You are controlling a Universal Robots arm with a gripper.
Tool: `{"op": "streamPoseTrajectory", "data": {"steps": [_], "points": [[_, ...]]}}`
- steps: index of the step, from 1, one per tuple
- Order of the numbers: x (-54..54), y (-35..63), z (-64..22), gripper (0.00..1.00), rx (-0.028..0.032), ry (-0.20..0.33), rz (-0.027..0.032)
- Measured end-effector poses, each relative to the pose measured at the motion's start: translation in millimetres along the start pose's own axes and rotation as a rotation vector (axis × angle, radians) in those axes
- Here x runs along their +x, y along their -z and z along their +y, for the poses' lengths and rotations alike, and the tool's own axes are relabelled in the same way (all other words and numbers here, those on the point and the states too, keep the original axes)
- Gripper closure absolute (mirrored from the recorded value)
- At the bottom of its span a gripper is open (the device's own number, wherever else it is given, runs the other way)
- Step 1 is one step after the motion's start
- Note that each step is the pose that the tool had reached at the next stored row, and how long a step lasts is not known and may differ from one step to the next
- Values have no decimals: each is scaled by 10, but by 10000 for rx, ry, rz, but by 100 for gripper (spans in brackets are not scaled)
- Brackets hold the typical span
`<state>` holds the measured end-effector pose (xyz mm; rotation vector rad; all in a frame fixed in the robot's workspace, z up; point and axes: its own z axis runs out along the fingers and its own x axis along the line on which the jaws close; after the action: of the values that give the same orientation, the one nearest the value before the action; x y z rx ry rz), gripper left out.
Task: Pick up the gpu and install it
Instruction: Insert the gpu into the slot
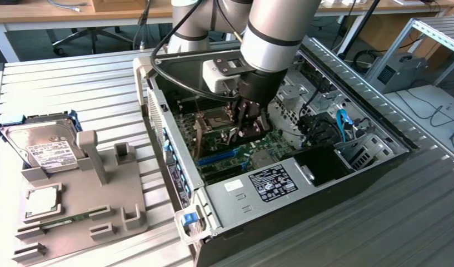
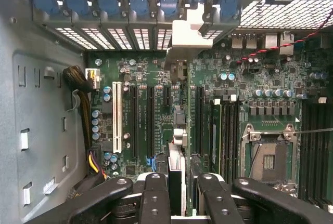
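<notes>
- Fingers (image 2: 154, 195) are clamped on the gpu (image 2: 177, 174). One pad sits on each flat face, so the thin card hangs edge-on between them.
- I'd guess it's held that way so the bottom edge can go straight into a slot without twisting.
- The gripper (image 2: 182, 195) is deep inside the case (image 1: 211, 219), with the gpu just above the board (image 2: 140, 78). I can't tell whether the edge is touching a slot or hovering over it.
- The gpu runs parallel to the long black slots (image 2: 151, 120), roughly over the gap between them. It looks like an alignment pose to me.
- Its silver bracket (image 2: 187, 34) points at the rear wall with the blue latches (image 2: 109, 0), which is where a bracket needs to end up.
- The empty cpu socket (image 2: 268, 156) sits off to the side of the card, well apart from it.
- In the exterior view the arm comes in from about 12 o'clock, with the gripper (image 1: 250, 119) near the middle of the open case.
- The grey tray (image 1: 100, 206) is at about 8 o'clock from the case. It holds the hard drive (image 1: 41, 147), a chip (image 1: 43, 201) and a ram stick (image 1: 64, 221), all well apart from the action.
</notes>
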<state>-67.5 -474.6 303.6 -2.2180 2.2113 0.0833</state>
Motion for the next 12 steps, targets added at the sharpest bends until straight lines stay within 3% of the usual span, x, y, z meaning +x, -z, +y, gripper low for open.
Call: {"op": "streamPoseTrajectory", "data": {"steps": [12], "points": [[-100,-33,78,74,0,0,0]]}}
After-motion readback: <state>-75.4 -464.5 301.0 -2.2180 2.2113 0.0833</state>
